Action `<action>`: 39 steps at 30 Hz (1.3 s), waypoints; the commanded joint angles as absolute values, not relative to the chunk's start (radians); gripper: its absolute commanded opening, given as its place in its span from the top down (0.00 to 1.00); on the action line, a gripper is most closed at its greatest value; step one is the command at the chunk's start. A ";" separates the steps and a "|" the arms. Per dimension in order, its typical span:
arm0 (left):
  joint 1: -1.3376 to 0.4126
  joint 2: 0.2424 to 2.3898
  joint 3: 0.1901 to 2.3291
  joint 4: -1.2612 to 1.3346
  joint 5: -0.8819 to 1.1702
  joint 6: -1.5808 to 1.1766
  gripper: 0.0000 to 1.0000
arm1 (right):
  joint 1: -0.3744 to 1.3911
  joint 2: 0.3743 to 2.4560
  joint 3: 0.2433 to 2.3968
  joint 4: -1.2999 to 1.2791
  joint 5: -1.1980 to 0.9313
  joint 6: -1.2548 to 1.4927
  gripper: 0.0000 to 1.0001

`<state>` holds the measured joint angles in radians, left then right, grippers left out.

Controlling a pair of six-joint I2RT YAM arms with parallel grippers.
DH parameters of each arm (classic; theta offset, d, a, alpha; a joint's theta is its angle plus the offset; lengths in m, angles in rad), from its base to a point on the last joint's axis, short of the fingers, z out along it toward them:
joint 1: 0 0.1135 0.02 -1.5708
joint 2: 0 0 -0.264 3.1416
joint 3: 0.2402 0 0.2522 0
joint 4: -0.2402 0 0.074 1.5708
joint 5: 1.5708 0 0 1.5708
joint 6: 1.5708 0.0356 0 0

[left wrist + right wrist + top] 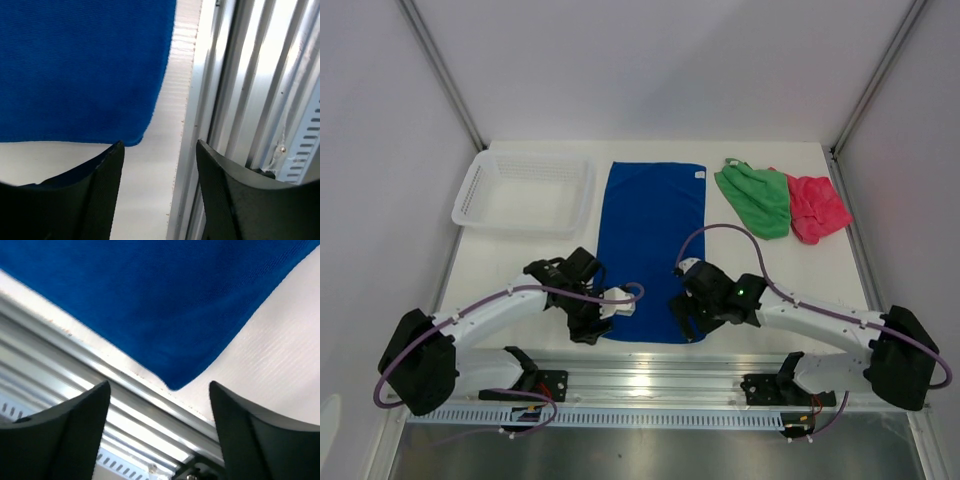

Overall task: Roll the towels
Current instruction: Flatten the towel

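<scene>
The royal blue towel [650, 240] lies spread flat in the middle of the table, its long side running away from me. A green towel [755, 198] and a pink-red towel [817, 207] sit crumpled side by side at the back right. My left gripper [590, 325] hovers at the blue towel's near left corner; in the left wrist view the gripper [160, 145] is open, the towel's [85, 65] corner just beyond one fingertip. My right gripper [688, 322] is at the near right corner, open [159, 385], with the towel's [165, 300] corner just ahead of the gap. Neither holds anything.
A white mesh basket [525, 192] stands at the back left. An aluminium rail [650, 385] runs along the table's near edge, right beside both grippers. White walls close in the left, right and back sides.
</scene>
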<state>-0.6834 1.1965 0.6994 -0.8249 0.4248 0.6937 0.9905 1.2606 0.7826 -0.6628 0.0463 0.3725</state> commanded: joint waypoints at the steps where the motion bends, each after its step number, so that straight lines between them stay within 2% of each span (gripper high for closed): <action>1: -0.692 1.160 0.724 -0.902 0.494 0.725 0.36 | 0.979 1.148 0.840 -0.709 0.009 0.373 0.15; 2: -0.692 1.143 0.730 -0.937 0.491 0.744 0.33 | 0.971 1.134 0.856 -0.712 -0.024 0.367 0.14; 4: -0.692 1.128 0.770 -0.968 0.480 0.747 0.34 | 0.921 1.103 0.917 -0.724 -0.043 0.342 0.15; 6: -0.649 1.126 0.840 -0.962 0.476 0.694 0.42 | 0.847 1.100 0.955 -0.704 -0.035 0.328 0.17; 7: -0.620 1.140 0.932 -0.942 0.471 0.665 0.49 | 0.737 1.118 0.983 -0.657 -0.040 0.330 0.22; 8: -0.568 1.191 0.963 -0.919 0.465 0.599 0.57 | 0.676 1.133 0.991 -0.622 -0.066 0.342 0.44; 10: -0.554 1.277 1.014 -0.878 0.364 0.559 0.64 | 0.576 1.184 0.991 -0.483 -0.090 0.383 0.71; 11: -0.554 1.322 1.061 -0.865 0.321 0.539 0.67 | 0.513 1.257 0.997 -0.447 -0.101 0.412 0.93; 12: -0.554 1.403 1.069 -0.848 0.290 0.531 0.66 | 0.496 1.303 1.008 -0.415 -0.088 0.423 0.99; 16: -0.555 1.534 1.083 -0.749 0.157 0.500 0.62 | 0.450 1.540 1.100 -0.287 -0.055 0.425 1.00; 20: -0.560 1.614 1.081 -0.718 0.106 0.489 0.60 | 0.431 1.763 1.210 -0.278 -0.066 0.413 1.00; 29: -0.601 1.687 1.023 -0.739 0.118 0.494 0.59 | 0.394 1.922 1.264 -0.371 -0.014 0.434 1.00; 39: -0.644 1.700 1.054 -0.787 0.256 0.489 0.53 | 0.350 2.046 1.391 -0.469 0.040 0.422 1.00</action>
<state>-0.6266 1.7092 1.0267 -0.7555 0.1616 0.5117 0.3656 1.9953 1.3499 -0.4152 -0.0341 0.4297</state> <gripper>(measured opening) 0.462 0.002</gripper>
